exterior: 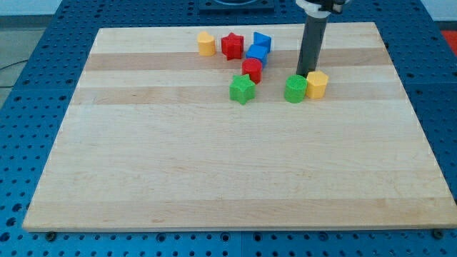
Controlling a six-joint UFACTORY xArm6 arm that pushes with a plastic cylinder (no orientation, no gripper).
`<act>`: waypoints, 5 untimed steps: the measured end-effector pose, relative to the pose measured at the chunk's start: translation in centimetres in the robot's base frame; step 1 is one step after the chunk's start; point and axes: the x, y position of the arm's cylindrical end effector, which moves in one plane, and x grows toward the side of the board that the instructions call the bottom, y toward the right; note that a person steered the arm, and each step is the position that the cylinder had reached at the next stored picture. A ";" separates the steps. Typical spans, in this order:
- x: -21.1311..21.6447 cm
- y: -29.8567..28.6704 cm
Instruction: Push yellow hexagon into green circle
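The yellow hexagon [317, 84] is sitting toward the view's upper right of the wooden surface [214, 178], pressed right up against the green circle [295, 89], which is lying just to its left; the two are touching side by side. The dark rod is coming down from the view's top, and my tip [305, 74] is resting on the surface just behind that pair, at the seam between them, close to or touching their far edges; I cannot tell which. There is no hand on this arm, only the rod, so nothing is being held.

Off to the view's left of the pair, a green star [243, 89] is standing apart from the circle. Just above it a red block [251, 70] is leaning into a blue block [257, 53], and a second blue block [262, 41] is sitting right behind that one. A red star [232, 46] is lying next to those, and a small yellow block [206, 43] is sitting just left of the star, nearest the surface's far edge
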 end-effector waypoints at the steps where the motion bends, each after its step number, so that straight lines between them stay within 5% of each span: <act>1: 0.2 1.5; 3: 1.0 1.7; 5: 1.0 8.1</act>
